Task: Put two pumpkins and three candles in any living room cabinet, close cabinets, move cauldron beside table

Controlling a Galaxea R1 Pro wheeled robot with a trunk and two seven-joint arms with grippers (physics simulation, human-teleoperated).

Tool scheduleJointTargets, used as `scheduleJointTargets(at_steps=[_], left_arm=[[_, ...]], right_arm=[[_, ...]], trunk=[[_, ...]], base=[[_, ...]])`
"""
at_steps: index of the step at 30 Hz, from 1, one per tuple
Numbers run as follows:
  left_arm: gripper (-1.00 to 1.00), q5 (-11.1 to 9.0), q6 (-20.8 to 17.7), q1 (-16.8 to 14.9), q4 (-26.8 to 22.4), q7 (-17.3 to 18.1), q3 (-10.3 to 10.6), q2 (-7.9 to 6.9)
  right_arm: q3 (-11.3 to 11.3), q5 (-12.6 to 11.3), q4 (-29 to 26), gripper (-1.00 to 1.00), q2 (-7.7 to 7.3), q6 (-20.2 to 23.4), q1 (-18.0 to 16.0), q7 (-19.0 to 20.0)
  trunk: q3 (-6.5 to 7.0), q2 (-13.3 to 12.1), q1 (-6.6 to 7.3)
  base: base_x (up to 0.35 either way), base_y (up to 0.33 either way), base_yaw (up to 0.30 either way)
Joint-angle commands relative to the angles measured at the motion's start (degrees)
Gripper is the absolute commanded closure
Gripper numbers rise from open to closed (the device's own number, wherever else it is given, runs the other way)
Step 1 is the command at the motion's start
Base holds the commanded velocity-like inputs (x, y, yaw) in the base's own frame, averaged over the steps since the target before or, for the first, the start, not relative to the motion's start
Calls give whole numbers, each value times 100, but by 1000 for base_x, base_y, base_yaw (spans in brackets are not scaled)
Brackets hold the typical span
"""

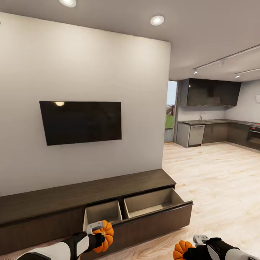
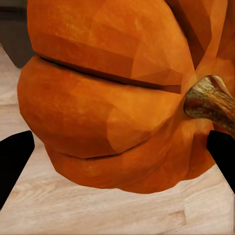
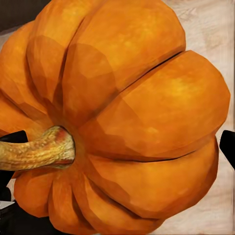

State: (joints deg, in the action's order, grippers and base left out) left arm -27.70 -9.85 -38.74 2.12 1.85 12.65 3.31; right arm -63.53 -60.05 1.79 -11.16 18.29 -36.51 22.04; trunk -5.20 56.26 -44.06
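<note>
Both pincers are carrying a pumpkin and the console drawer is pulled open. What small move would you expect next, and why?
Probably carry the left pincer forward over the open drawer of the cabinet and lower it. Its pumpkin sits at the drawer's front edge, just before the left compartment, which looks empty. The right pincer holds the second pumpkin lower and farther right, off the drawer, so it would likely follow after.

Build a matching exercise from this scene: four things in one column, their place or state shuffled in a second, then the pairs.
Things:
1. Left pumpkin
2. Right pumpkin
3. Drawer
4. TV

Places or states:
A. On the wall above the cabinet
B. Pulled out, pale inside, nothing showing in it
C. Held by the left gripper just in front of the drawer
D. Held by the right gripper over the wood floor

Pairs: 1-C, 2-D, 3-B, 4-A
</note>
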Motion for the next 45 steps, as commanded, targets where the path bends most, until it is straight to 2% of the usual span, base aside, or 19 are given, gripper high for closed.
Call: scheduleJointTargets(at_steps=[1,13,22,34,45], left_arm=[[100,-59,0,-12,16,17,45,10],[100,-56,0,-12,16,17,45,20],[100,-54,0,-11,16,17,45,21],[100,-52,0,-13,16,17,45,63],[100,-52,0,-11,16,17,45,73]], right_arm=[[-21,-69,6,100,-1,17,-5,29],[-20,-69,6,100,-1,17,-5,29],[-20,-69,6,100,-1,21,-5,29],[-24,-69,6,100,-1,26,-5,29],[-28,-69,6,100,-1,18,-5,29]], trunk=[[-9,6,-1],[-27,6,-1],[-33,6,-1],[-118,6,-1],[-125,6,-1]], base=[[95,-331,211],[95,-331,252],[94,-331,26],[94,-331,76],[56,-338,53]])
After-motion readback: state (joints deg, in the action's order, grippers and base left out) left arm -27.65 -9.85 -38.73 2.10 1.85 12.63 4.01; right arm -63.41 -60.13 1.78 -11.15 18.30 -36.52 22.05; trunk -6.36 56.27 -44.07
